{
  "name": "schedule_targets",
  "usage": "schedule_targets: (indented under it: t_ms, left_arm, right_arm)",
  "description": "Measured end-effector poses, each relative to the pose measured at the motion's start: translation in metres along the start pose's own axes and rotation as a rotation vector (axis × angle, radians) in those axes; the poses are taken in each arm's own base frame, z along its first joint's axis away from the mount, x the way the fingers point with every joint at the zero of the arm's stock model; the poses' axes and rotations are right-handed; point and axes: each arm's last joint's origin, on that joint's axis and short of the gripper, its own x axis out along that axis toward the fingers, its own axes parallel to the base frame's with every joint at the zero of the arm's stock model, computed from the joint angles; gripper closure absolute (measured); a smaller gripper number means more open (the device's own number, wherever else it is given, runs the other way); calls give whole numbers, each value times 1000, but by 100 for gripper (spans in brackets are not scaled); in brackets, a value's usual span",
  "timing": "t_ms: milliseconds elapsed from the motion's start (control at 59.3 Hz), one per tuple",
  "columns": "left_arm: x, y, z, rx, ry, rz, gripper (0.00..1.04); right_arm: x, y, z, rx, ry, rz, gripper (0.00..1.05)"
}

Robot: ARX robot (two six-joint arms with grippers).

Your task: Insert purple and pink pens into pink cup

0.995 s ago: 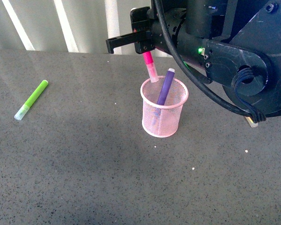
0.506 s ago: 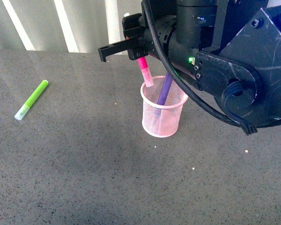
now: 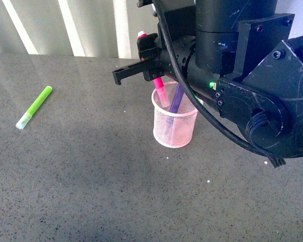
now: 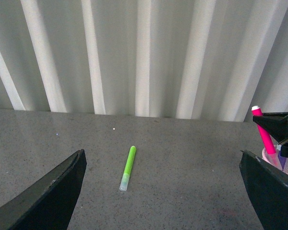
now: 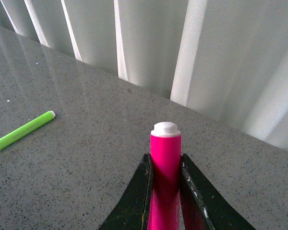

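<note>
— Grey speckled table [image 3: 91,191], logged first. Next largest?

— Black right arm [image 3: 252,75], entering from 3 o'clock in the front view and filling the upper right. Its right gripper [image 5: 165,165] is clamped on the pink pen [image 3: 161,93]; the right wrist view shows both jaws pressed against the barrel just below the white end.

— Left gripper [image 4: 162,158]?

— Fingers spread wide apart, nothing between them, over bare table.

— Pink cup [image 3: 175,126]?

— Upright, a little toward 1 o'clock from the front view's centre, directly under the right gripper.

— Pens?

— The pink pen's lower part is inside the cup, its top leaning toward 11 o'clock. Whether its tip reaches the cup floor I cannot tell through the mesh. The purple pen [image 3: 175,98] stands inside too, leaning toward 1 o'clock, its top hidden behind the arm.

— Smallest item?

— Green marker [image 3: 34,107], lying flat at 9 o'clock from the cup, well apart.
</note>
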Motion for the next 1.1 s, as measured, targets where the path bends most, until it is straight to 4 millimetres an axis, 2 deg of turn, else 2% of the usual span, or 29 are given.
schedule_targets:
  t_ms: [186,557,708,911,1096]
  left_arm:
    - [0,0,0,0,0,0,7]
    - [0,0,0,0,0,0,7]
    - [0,0,0,0,0,0,7]
    - [0,0,0,0,0,0,7]
    - [0,0,0,0,0,0,7]
  right_arm:
    - [1,-2,-6,-7,15,-11,92]
    - [0,-10,-6,22,21,-53,31]
    - [-6,-12,6,34,3,-69,5]
    - [-26,-17,32,38,-5,-131,7]
    - [-60,-38,65,126,42,-254,7]
